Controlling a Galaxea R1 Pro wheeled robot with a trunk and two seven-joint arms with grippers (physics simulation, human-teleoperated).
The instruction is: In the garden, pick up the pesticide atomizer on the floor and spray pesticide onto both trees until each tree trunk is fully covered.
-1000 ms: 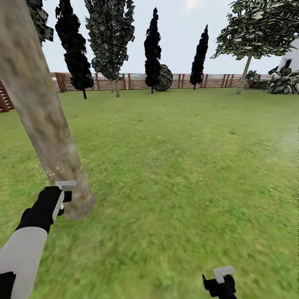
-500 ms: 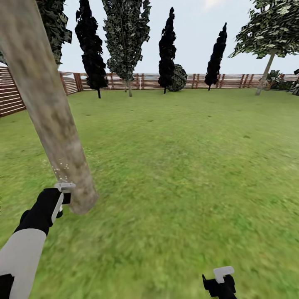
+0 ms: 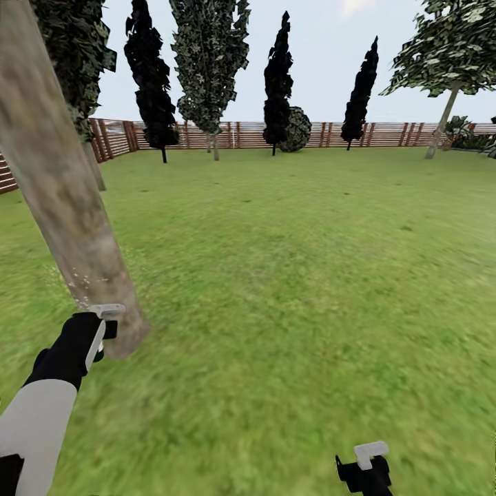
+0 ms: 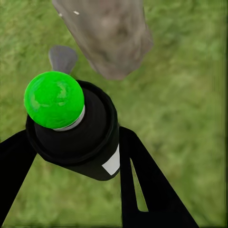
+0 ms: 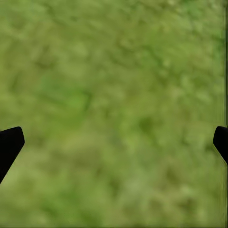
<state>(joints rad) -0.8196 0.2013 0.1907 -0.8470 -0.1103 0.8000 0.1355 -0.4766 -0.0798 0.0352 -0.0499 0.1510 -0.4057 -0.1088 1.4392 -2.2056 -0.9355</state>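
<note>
Low at the head view's left, the left gripper (image 3: 103, 322) holds the pesticide atomizer (image 4: 78, 137) just beside the base of a pale, mottled tree trunk (image 3: 65, 200). From the left wrist camera, the atomizer is a dark cylinder clamped between two black fingers (image 4: 142, 185), its top showing bright green, its nozzle aimed at the trunk's foot. A few faint white specks hang on the bark near the gripper. The can looks rigid, smooth and fairly light, so it could slip or twist. A firm squeeze around the middle of the body, as now, seems the safest hold. Green lawn (image 3: 296, 289) spreads to a brown slatted fence (image 3: 386, 134), where a second leafy tree (image 3: 448, 62) stands. The right gripper (image 5: 114, 142) hangs spread wide over grass, holding nothing.
</note>
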